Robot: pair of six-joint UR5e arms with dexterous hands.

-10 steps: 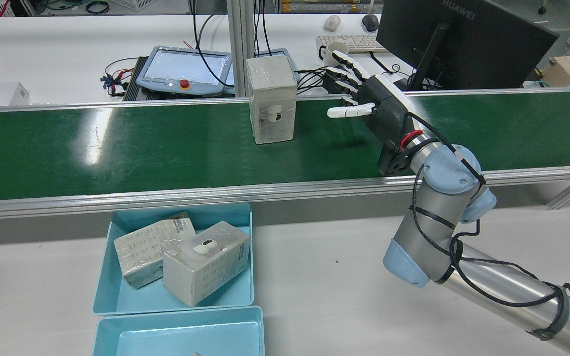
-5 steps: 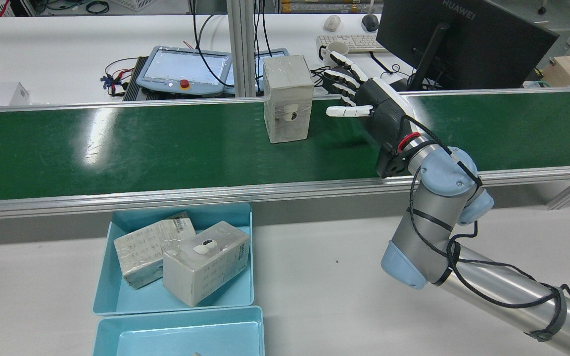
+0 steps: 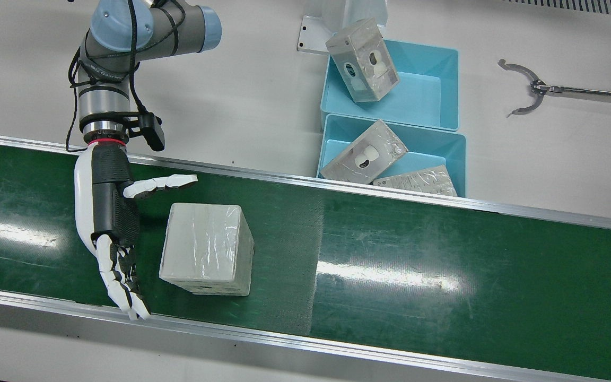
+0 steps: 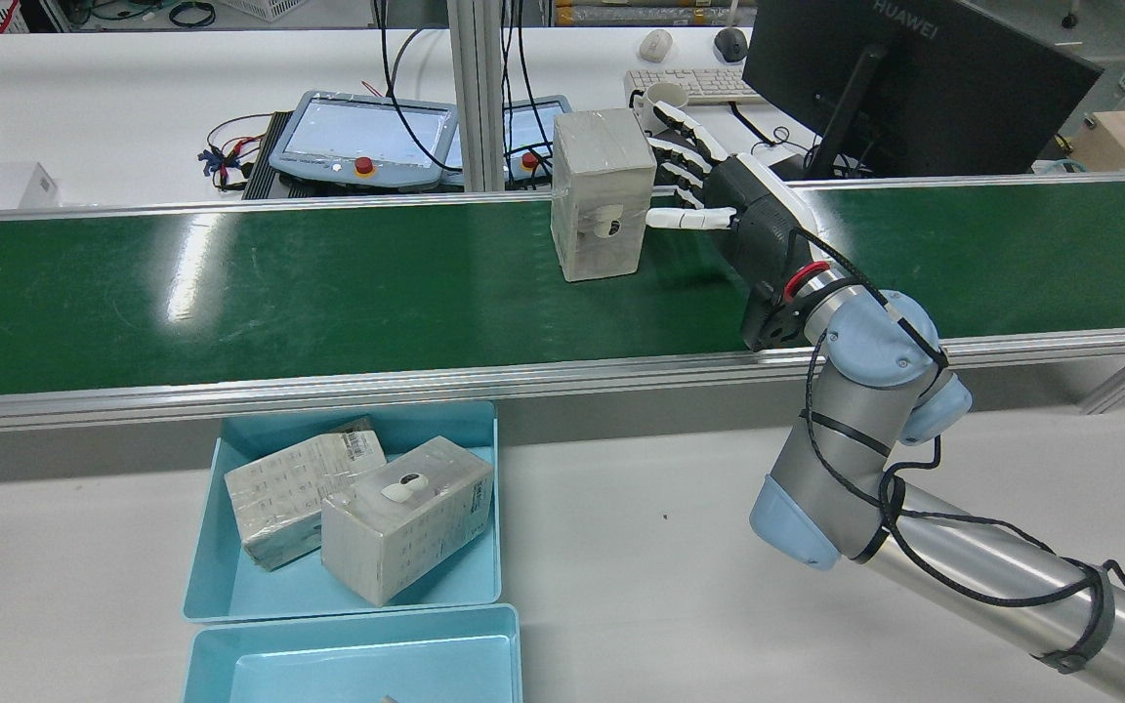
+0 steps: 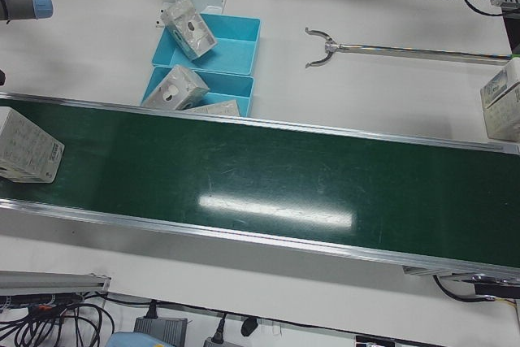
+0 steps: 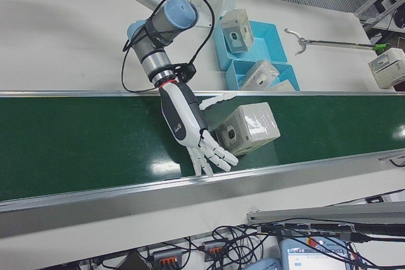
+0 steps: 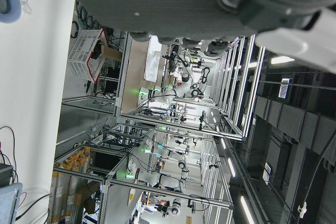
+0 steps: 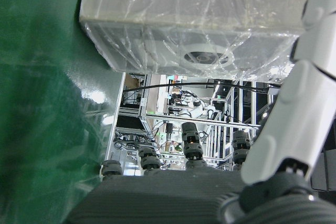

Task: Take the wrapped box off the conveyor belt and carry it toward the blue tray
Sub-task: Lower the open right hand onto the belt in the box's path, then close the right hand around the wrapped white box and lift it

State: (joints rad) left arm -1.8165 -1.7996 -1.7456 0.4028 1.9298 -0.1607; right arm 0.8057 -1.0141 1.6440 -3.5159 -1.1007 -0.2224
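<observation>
Just beside spread right hand (image 3: 112, 212), wrapped box (image 3: 207, 248)

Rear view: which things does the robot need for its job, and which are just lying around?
For the job:
- wrapped box on the conveyor belt
- right hand, open beside the box
- blue tray

Lying about:
- monitor
- keyboard
- two mice
- mug

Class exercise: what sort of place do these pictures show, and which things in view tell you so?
Most likely a robotics lab or factory test cell. A green conveyor belt carries a wrapped box past a robot arm's right hand. Blue trays hold more boxes, and a teach pendant and monitor sit behind.
</observation>
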